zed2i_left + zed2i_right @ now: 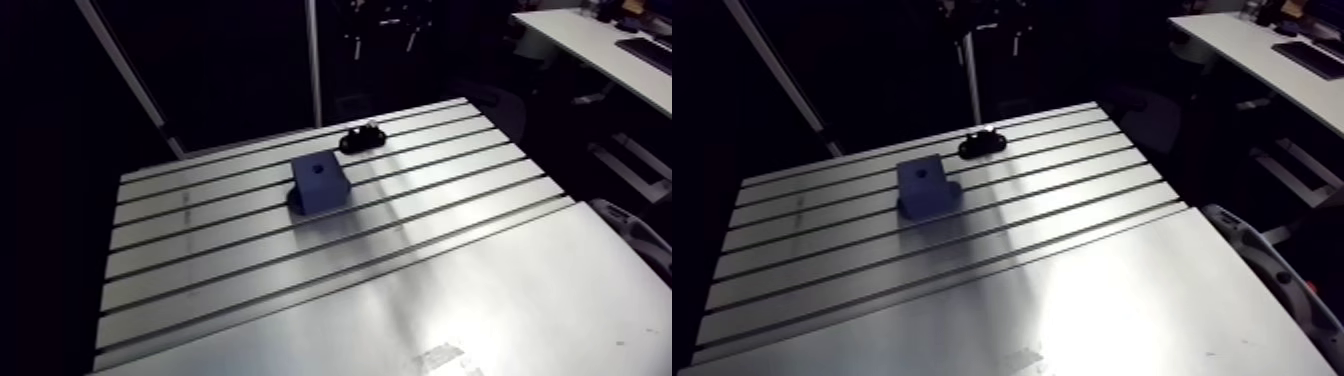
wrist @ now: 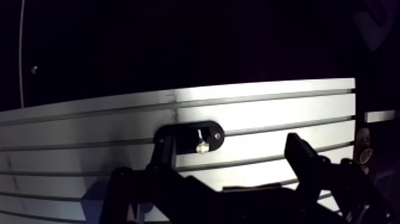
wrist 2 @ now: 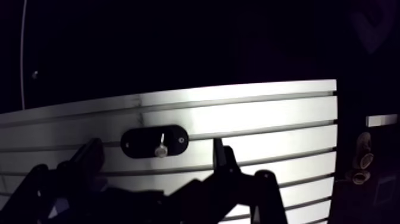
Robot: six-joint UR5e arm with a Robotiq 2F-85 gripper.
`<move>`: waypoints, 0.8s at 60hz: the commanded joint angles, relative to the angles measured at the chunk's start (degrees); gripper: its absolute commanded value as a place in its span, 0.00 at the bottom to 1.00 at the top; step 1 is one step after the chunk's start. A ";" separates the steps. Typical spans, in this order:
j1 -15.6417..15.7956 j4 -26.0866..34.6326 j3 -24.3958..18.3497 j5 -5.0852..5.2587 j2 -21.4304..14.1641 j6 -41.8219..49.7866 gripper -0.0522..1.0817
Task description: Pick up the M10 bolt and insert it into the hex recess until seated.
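Bolt (image 2: 201,143) in black holder (image 2: 178,134) on slotted table (image 1: 400,290), at one o'clock from blue block (image 1: 320,183), gripper (image 2: 231,146) facing holder, fingers spread apart, empty.

- The table (image 1: 450,300) is silver-grey, with dark parallel slots like stripes.
- The block (image 1: 320,185) is dark blue.
- The oval holder (image 3: 140,143) is black.
- The bolt (image 3: 161,147) is shiny silver.

We're in a robotics lab or workshop, by the look of it: a slotted aluminium worktop (image 1: 450,290), long grooves running across the bare metal. On it sits a blue fixture block (image 1: 320,183) with a hole in its top face, and just beyond, a black holder plate (image 1: 362,139) with a silvery bolt (image 2: 201,145) on it.
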 commanded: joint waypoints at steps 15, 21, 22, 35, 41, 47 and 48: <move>-0.45 -0.56 2.01 0.27 0.73 -1.08 0.06; -0.45 -0.80 2.67 0.27 0.97 -1.08 0.07; -0.45 -0.80 2.67 0.27 0.97 -1.08 0.07; -0.28 -3.36 3.57 0.36 1.69 -2.41 0.17; -0.19 -3.45 3.57 0.27 1.87 -2.92 0.24; -0.19 -3.55 3.98 0.27 2.70 -3.58 0.28; -0.11 -3.62 4.00 0.27 2.81 -3.92 0.29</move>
